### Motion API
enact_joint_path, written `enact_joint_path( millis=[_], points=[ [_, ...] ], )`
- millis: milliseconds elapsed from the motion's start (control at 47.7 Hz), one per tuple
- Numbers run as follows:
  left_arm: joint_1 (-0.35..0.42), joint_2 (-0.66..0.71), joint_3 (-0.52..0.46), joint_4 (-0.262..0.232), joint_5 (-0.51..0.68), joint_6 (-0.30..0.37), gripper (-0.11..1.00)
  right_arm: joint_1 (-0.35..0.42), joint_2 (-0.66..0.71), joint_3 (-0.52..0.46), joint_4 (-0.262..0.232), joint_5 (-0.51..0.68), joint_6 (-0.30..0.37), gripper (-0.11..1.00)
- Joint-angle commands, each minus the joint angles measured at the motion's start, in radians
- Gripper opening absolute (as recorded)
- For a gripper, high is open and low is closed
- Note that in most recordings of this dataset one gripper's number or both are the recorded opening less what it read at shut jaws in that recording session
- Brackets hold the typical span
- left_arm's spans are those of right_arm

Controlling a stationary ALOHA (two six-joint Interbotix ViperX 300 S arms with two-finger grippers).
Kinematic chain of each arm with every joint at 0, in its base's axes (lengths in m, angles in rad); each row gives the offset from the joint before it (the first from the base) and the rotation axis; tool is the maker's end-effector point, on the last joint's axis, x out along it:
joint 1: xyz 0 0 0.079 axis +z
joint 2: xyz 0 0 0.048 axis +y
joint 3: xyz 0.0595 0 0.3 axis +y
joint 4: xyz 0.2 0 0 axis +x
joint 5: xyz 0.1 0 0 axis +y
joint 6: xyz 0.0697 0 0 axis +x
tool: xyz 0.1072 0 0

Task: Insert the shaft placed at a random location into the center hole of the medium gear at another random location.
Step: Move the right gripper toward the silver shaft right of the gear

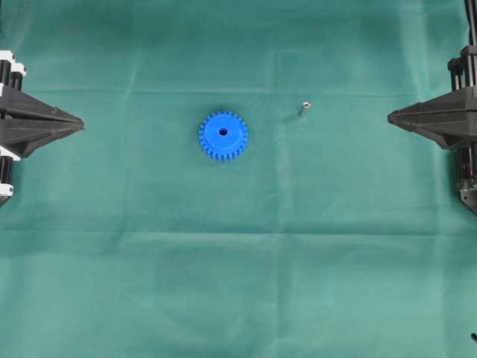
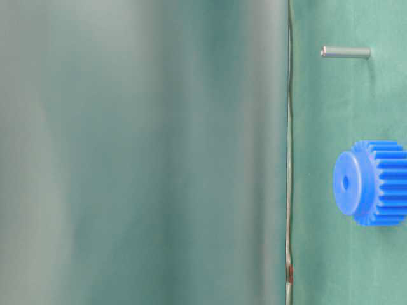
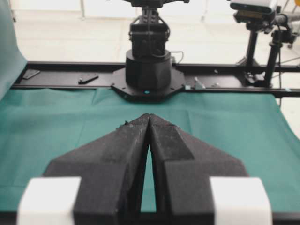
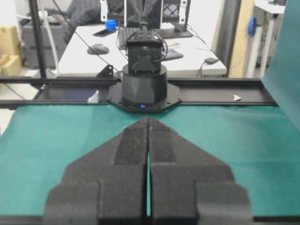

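While both arms sit drawn back at opposite edges of the green-clothed bench (image 1: 238,283), the left claw (image 1: 78,123) has its jaws pressed tight together and holds nothing. The right claw (image 1: 390,116) is likewise fully closed and empty. Out from the right claw's tip, toward the middle of the bench, stands the shaft (image 1: 304,109), a small silvery pin upright on the cloth. Farther on, well apart from both claws, the blue gear (image 1: 223,136) lies flat, its center hole (image 1: 223,132) facing up and unfilled.
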Motion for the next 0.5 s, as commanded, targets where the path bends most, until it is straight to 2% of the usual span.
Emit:
enact_joint_path(
  millis=[0, 315, 483],
  points=[
    [0.0, 0.012, -0.034, 0.011, 0.029, -0.006, 0.0, 0.0, 0.011, -0.012, 0.002, 0.009, 0.011, 0.01],
    [0.0, 0.005, -0.04, 0.009, 0.06, -0.006, 0.0, -0.003, 0.052, -0.028, 0.015, 0.063, 0.014, 0.01],
    [0.0, 0.005, -0.04, 0.011, 0.069, -0.006, 0.0, -0.034, 0.106, -0.025, 0.02, 0.057, 0.014, 0.01]
  ],
)
